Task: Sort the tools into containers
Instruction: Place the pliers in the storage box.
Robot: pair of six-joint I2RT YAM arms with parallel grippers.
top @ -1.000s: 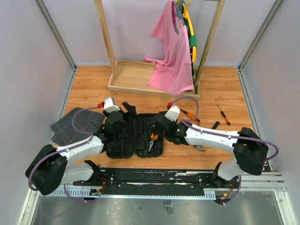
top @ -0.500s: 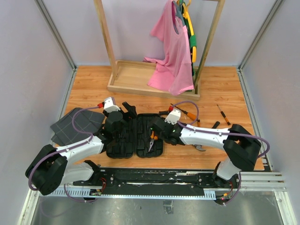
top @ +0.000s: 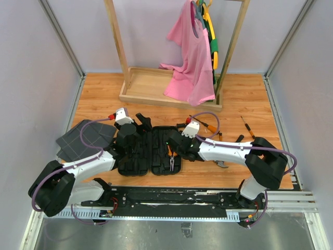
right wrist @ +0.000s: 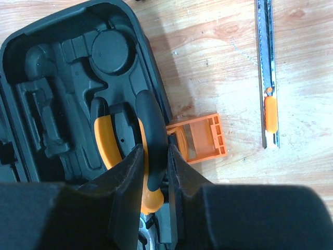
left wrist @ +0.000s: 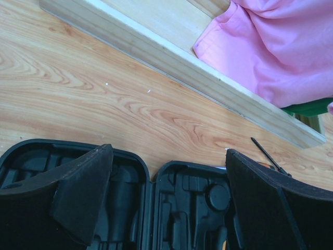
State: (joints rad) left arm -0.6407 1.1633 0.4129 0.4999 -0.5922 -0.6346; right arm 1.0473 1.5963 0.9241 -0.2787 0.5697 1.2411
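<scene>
My right gripper [right wrist: 154, 156] pinches a handle of the pliers [right wrist: 105, 136] in the open tool case's [right wrist: 49, 62] right half, best seated squarely in their slot before release, while my left gripper [left wrist: 166, 156] hovers wide open.

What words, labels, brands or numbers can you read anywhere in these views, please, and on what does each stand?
None can be read. The case, its latch, the pliers and the shirt show no legible lettering in any view.
</scene>
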